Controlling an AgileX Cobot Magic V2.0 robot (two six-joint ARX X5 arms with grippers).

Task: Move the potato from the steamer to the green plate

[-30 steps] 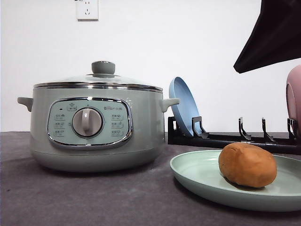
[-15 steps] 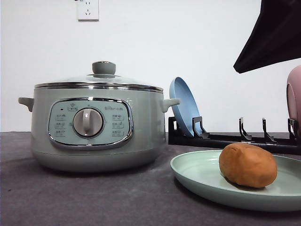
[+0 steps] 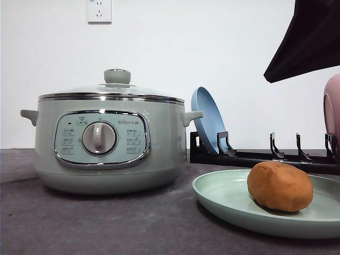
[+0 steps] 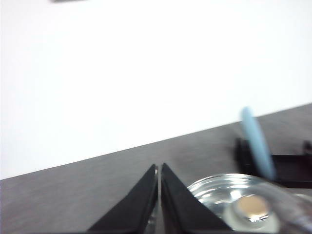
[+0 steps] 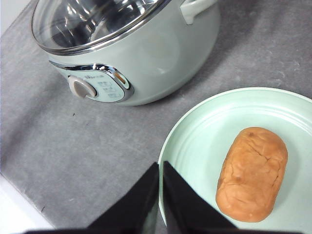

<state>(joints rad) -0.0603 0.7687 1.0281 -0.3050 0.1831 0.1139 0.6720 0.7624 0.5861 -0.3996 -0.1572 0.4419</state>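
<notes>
Left gripper [image 4: 159, 168]: 2 black fingers pressed together, empty, held high, short of the steamer [image 3: 109, 141] and to its left.

Right gripper [image 5: 160, 168]: 2 black fingers closed tip to tip, gripping nothing, raised over the near rim of the green plate [image 3: 223, 199].

Potato [image 3: 280, 186]: orange-brown oval, lying on the green plate, right of the steamer, clear of both grippers.

Steamer: lid on, green knob [image 3: 117, 76] upright, dial [image 3: 99, 138] facing front.

Surface: dark grey matte tabletop [image 3: 106, 223]. Black dish rack [image 3: 255, 156] behind the plate, right of the steamer, holding 1 blue plate [image 3: 208, 119] on edge; pink plate [image 3: 332, 111] at frame edge.

Room: white wall, 1 socket [image 3: 99, 10] above the steamer.
</notes>
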